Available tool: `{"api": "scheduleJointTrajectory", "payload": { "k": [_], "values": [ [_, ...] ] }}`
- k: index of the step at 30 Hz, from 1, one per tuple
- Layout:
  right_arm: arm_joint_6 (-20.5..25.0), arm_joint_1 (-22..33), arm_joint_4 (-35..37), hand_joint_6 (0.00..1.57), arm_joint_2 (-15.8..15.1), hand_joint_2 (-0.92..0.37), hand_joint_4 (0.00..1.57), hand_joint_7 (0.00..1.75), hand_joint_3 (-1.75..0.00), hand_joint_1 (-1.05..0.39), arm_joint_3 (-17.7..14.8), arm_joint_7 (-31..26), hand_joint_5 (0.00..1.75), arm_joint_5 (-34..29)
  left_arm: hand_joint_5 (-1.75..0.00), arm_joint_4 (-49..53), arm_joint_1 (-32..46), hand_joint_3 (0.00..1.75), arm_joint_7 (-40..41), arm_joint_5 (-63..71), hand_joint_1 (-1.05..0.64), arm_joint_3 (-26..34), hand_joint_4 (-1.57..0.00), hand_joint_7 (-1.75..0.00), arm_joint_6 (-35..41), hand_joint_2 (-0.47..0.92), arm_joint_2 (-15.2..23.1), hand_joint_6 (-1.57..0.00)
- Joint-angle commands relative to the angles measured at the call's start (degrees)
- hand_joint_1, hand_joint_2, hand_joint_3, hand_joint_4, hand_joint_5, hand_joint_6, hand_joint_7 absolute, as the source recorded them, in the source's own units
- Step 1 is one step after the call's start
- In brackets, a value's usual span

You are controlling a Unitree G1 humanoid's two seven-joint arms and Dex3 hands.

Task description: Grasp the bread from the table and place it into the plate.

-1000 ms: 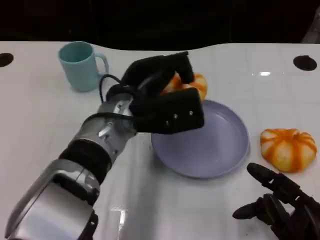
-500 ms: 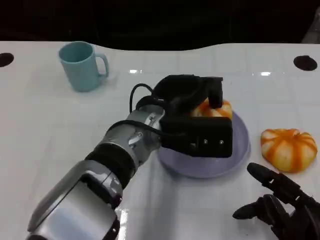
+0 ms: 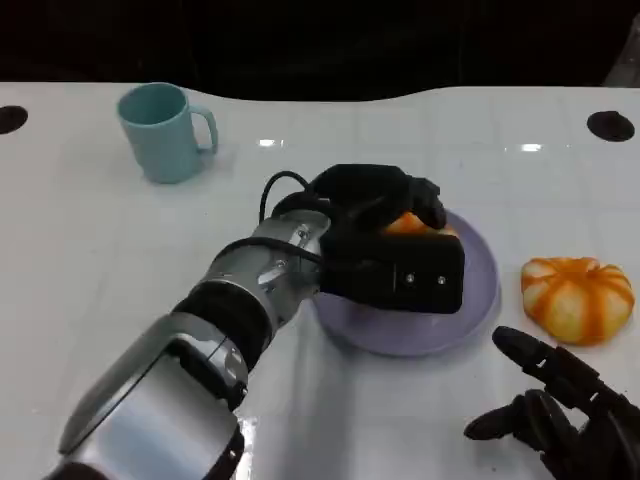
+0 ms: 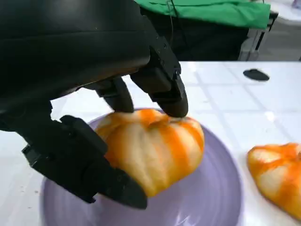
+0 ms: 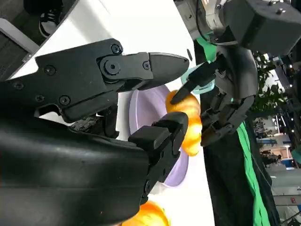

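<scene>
The white surface spreads across the whole head view, and at the middle of the frame the lavender plate is seen, with the left hand reaching over it from the lower left. The bread, an orange-and-cream striped bun, is being let go by that hand: in the left wrist view it sits loosely between dark fingers opening at its top and the thumb along its near side. The bun is placed over the plate's bowl; its underside appears to be resting on or just above the purple floor, though contact cannot be confirmed. The task is judged to be nearly finished: the carry has been made and the bread is already inside the plate's rim, so what is left is the rest of the letting go and the lifting away of the hand. The plate is seen to hold nothing else. A second striped bun lies on the surface at the right of the frame, well apart from the plate. At the lower right the right hand is held low with nothing in it, its fingers loosely apart. At the upper left a teal mug stands upright; nothing can be made out inside it.
</scene>
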Motion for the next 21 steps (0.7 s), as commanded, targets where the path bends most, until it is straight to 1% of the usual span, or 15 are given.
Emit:
{"api": "scheduleJointTrajectory", "payload": {
  "k": [1, 8, 13, 16, 18, 21],
  "values": [
    [-0.5, 0.3, -0.1, 1.03, -0.9, -0.92, 0.74, 0.19, -0.31, -0.74, -0.5, -0.1, 1.09, -0.1, -0.17, 0.5, -2.0, 0.22, -2.4, 0.9, -0.59, -0.9, -0.31, 0.00, 1.6, 0.92, 1.1, -0.43],
    [0.2, 0.5, -0.7, 1.03, -0.9, -0.92, 0.75, 0.19, -0.32, -0.74, -0.5, -0.7, 1.10, -0.1, -0.09, 0.0, -2.4, 0.32, -3.9, 1.0, -0.72, -1.7, -0.24, 0.00, 2.3, 0.92, 1.9, -0.32],
    [0.5, 0.5, -1.1, 1.03, -0.8, -0.92, 0.74, 0.20, -0.32, -0.74, -0.5, -0.8, 1.10, 0.2, -0.08, -1.2, -2.0, 0.36, -6.2, 0.3, -0.78, -1.5, -0.25, -0.02, 0.6, 0.92, 3.9, -0.35],
    [0.0, 0.5, -0.9, 1.03, -1.0, -0.92, 0.74, 0.19, -0.32, -0.74, -0.4, -0.7, 1.10, -0.3, -0.08, -3.7, -0.5, 0.38, -10.5, -2.7, -0.77, 0.7, -0.25, -0.01, -2.0, 0.92, 6.5, -0.35],
    [-0.3, 0.4, -0.6, 1.02, -1.2, -0.92, 0.73, 0.19, -0.32, -0.74, -0.4, -0.5, 1.10, -0.4, -0.08, -5.4, 0.5, 0.42, -12.9, -4.5, -0.74, 2.2, -0.26, -0.01, -3.1, 0.92, 7.7, -0.35],
    [0.6, 0.5, -1.0, 1.02, -1.1, -0.92, 0.73, 0.19, -0.32, -0.74, -0.5, -0.5, 1.10, 0.4, -0.10, -10.2, 4.4, 0.43, -17.4, -11.3, -0.69, 7.7, -0.31, -0.03, -4.1, 0.92, 9.7, -0.38]
  ]
}}
